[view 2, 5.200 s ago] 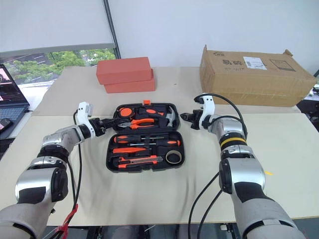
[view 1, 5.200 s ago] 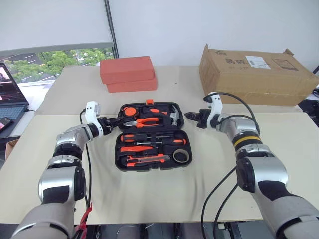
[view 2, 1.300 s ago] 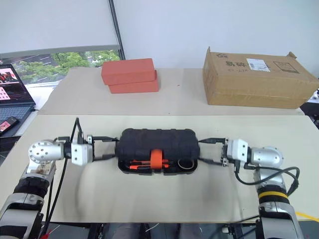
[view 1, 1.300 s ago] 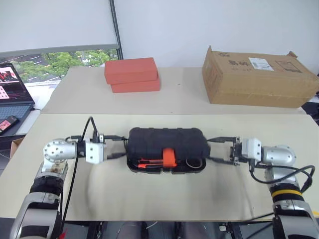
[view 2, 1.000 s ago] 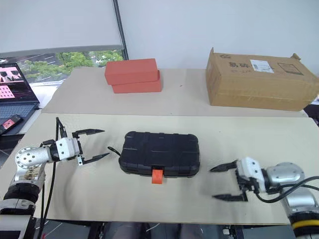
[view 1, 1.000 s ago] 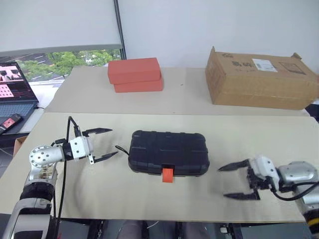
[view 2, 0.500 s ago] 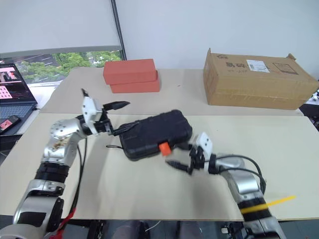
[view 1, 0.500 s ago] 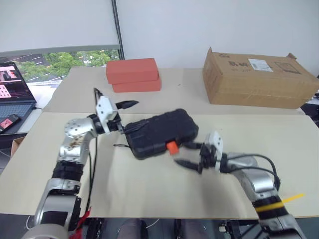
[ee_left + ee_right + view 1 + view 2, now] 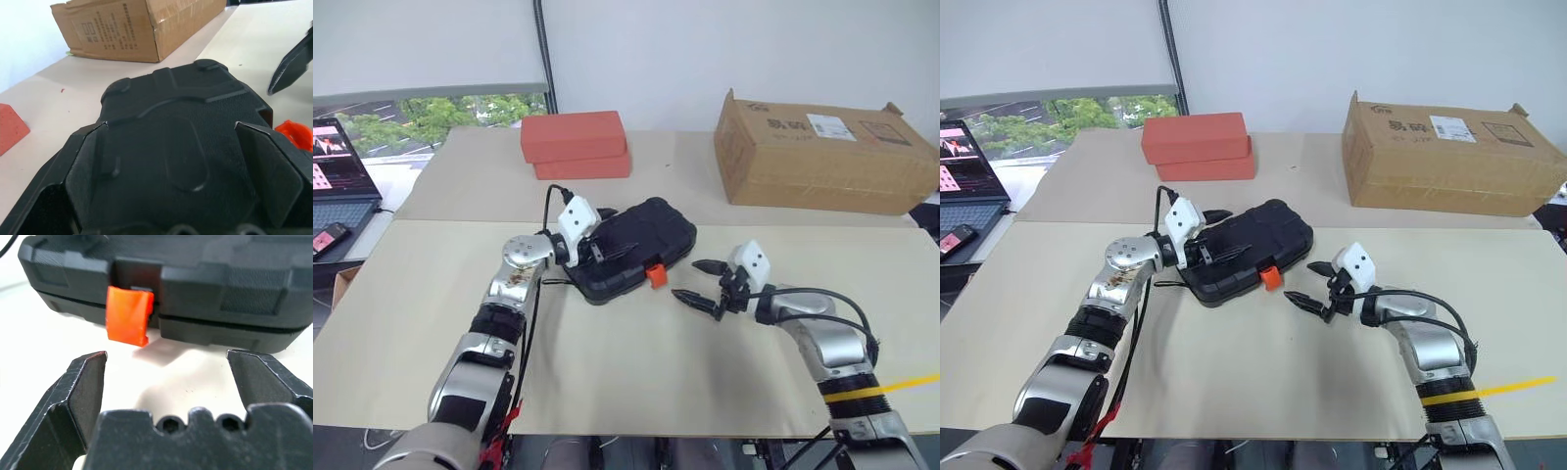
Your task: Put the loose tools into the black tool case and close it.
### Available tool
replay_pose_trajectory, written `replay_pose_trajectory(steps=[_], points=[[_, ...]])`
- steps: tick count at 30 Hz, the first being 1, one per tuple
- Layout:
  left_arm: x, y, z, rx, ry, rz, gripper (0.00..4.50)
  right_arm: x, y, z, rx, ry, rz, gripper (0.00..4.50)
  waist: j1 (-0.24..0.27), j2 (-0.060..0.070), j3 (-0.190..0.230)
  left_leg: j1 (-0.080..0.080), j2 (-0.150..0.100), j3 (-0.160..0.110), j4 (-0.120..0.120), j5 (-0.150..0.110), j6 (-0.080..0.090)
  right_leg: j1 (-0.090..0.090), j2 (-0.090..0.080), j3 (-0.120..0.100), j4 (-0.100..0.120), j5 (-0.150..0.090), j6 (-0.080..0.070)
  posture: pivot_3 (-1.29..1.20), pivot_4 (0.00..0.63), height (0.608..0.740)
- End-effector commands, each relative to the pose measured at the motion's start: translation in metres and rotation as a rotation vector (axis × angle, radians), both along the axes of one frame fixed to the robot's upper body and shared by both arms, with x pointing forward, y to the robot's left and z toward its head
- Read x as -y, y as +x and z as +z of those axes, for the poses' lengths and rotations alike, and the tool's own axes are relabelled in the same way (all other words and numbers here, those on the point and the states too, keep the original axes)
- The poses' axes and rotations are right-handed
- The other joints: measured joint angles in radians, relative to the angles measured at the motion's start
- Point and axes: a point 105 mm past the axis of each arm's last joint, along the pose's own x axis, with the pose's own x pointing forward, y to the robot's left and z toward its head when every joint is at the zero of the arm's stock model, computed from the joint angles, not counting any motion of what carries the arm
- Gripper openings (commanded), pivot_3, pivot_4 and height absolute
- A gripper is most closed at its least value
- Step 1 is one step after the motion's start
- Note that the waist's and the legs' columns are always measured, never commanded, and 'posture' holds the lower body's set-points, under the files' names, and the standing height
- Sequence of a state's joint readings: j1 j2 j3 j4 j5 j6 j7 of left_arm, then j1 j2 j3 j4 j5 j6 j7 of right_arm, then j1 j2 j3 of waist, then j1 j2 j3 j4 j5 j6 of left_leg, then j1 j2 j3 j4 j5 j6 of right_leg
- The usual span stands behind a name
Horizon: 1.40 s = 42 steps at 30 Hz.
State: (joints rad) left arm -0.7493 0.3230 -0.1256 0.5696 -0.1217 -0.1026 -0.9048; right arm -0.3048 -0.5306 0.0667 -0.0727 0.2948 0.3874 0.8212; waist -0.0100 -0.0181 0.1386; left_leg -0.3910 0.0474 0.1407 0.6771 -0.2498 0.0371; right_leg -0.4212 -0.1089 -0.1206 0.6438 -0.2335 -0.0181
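Left gripper (image 9: 605, 241) spread wide, fingers lying over the left end of the lid of the black tool case (image 9: 641, 245), gripping nothing. Right gripper (image 9: 696, 281) also wide and empty, just right of the case's near edge, pointing at the orange-red latch (image 9: 654, 276). Case closed, lying skewed mid-table (image 9: 636, 352), with red-orange boxes (image 9: 575, 144) and cardboard box (image 9: 822, 150) far behind
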Motion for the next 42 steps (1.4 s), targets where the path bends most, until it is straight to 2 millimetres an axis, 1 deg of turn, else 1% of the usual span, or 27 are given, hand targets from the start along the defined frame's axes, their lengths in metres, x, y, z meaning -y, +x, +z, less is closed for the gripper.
replay_pose_trajectory(steps=[1,2,3,6,12,14,16,21,22,23,24,30,34,37,39,41,42], points=[[0.008,-0.006,-0.014,-0.030,0.036,-0.015,4.44,-0.008,-0.003,-0.003,-0.008,-0.059,-0.044,4.50,0.000,0.000,0.000,0.000,0.000,0.000,0.000,-0.003,0.005,0.000,0.000,0.000,0.000,0.000,0.000,0.00,0.150,0.711],[0.009,-0.006,-0.014,-0.031,0.031,-0.012,4.50,-0.011,-0.004,-0.006,-0.023,-0.066,-0.045,4.10,0.000,0.000,0.000,0.000,0.000,0.000,0.000,-0.003,0.005,0.000,-0.001,0.000,0.002,0.000,0.000,0.00,0.150,0.711],[0.010,-0.007,-0.014,-0.033,0.025,-0.010,4.50,-0.014,-0.005,-0.009,-0.043,-0.065,-0.053,3.88,0.000,0.000,0.000,0.001,0.000,0.000,0.000,-0.004,0.006,0.000,-0.001,0.000,0.002,0.000,0.000,0.00,0.150,0.711],[0.014,-0.008,-0.013,-0.032,0.017,-0.006,4.50,-0.020,-0.005,-0.016,-0.057,-0.079,-0.088,3.88,0.000,0.000,0.000,0.001,0.000,0.000,0.001,-0.004,0.006,0.000,-0.001,0.000,0.003,0.000,0.000,0.00,0.150,0.711],[0.012,-0.006,-0.014,-0.040,0.004,0.029,4.50,-0.029,0.001,-0.021,-0.072,-0.079,-0.155,3.88,0.000,0.000,0.000,0.001,0.000,-0.001,0.001,-0.003,0.006,0.000,-0.002,0.000,0.004,0.000,0.000,0.00,0.150,0.711],[0.011,-0.006,-0.015,-0.042,0.003,0.035,4.50,-0.033,0.005,-0.020,-0.068,-0.075,-0.169,3.30,-0.001,0.000,0.000,0.001,0.000,0.000,0.001,-0.003,0.005,0.000,-0.002,0.000,0.004,0.000,0.000,0.00,0.150,0.711],[0.010,-0.006,-0.015,-0.044,0.002,0.039,4.50,-0.037,0.008,-0.018,-0.064,-0.065,-0.176,2.85,-0.001,0.000,0.000,0.001,0.000,-0.001,0.001,-0.003,0.005,0.000,-0.001,0.000,0.004,0.000,0.000,0.00,0.150,0.711],[0.009,-0.005,-0.017,-0.049,0.005,0.046,4.50,-0.041,0.017,-0.005,-0.052,-0.026,-0.207,1.02,-0.002,0.000,0.000,0.001,0.000,-0.001,0.001,-0.003,0.005,0.000,-0.001,0.000,0.004,0.000,0.000,0.00,0.150,0.711],[0.009,-0.005,-0.018,-0.050,0.006,0.046,4.50,-0.043,0.017,-0.003,-0.056,-0.019,-0.203,0.77,-0.002,0.000,0.000,0.001,0.000,-0.001,0.001,-0.003,0.005,0.000,-0.001,0.000,0.004,0.000,0.000,0.00,0.150,0.711],[0.009,-0.006,-0.018,-0.052,0.007,0.045,4.50,-0.044,0.017,-0.002,-0.063,-0.006,-0.200,0.29,-0.002,0.000,0.000,0.001,0.000,-0.001,0.001,-0.003,0.005,0.000,-0.001,0.000,0.004,0.000,0.000,0.00,0.150,0.711],[0.010,-0.006,-0.019,-0.053,0.008,0.044,4.50,-0.047,0.016,0.000,-0.068,0.002,-0.194,0.07,-0.002,0.000,0.000,0.001,0.000,0.000,0.001,-0.003,0.005,0.000,-0.001,0.000,0.004,0.000,0.000,0.00,0.150,0.711],[0.012,-0.007,-0.021,-0.059,0.009,0.037,4.50,-0.052,0.017,0.002,-0.076,-0.012,-0.183,0.02,-0.003,0.000,0.000,0.001,0.000,-0.001,0.001,-0.003,0.006,0.000,-0.001,0.000,0.004,0.000,0.000,0.00,0.150,0.711],[0.011,-0.007,-0.022,-0.060,0.011,0.036,4.50,-0.050,0.012,-0.002,-0.100,-0.027,-0.171,0.02,-0.003,0.000,0.000,0.001,0.000,0.000,0.001,-0.003,0.006,0.000,-0.001,0.000,0.004,0.000,0.000,0.00,0.150,0.711],[0.010,-0.006,-0.022,-0.060,0.013,0.038,4.50,-0.040,0.003,-0.004,-0.124,-0.045,-0.152,0.02,-0.002,0.000,0.000,0.001,0.000,0.000,0.001,-0.003,0.006,0.000,-0.001,0.000,0.004,0.000,0.000,0.00,0.150,0.711],[0.010,-0.006,-0.022,-0.061,0.015,0.039,4.50,-0.036,-0.006,-0.003,-0.131,-0.061,-0.113,0.02,-0.002,0.000,0.000,0.001,0.000,-0.001,0.001,-0.004,0.007,0.000,-0.001,0.000,0.003,0.000,0.000,0.00,0.150,0.711],[0.010,-0.006,-0.023,-0.062,0.016,0.039,4.50,-0.036,-0.015,0.005,-0.121,-0.058,-0.061,0.02,-0.002,0.000,0.000,0.001,0.000,-0.001,0.001,-0.004,0.008,0.000,-0.002,0.000,0.003,0.000,0.000,0.00,0.150,0.711],[0.010,-0.006,-0.023,-0.062,0.018,0.038,4.50,-0.037,-0.016,0.010,-0.111,-0.048,-0.050,0.02,-0.003,0.000,0.000,0.001,0.000,-0.001,0.001,-0.005,0.008,0.000,-0.002,0.000,0.003,0.000,0.000,0.00,0.150,0.711]])
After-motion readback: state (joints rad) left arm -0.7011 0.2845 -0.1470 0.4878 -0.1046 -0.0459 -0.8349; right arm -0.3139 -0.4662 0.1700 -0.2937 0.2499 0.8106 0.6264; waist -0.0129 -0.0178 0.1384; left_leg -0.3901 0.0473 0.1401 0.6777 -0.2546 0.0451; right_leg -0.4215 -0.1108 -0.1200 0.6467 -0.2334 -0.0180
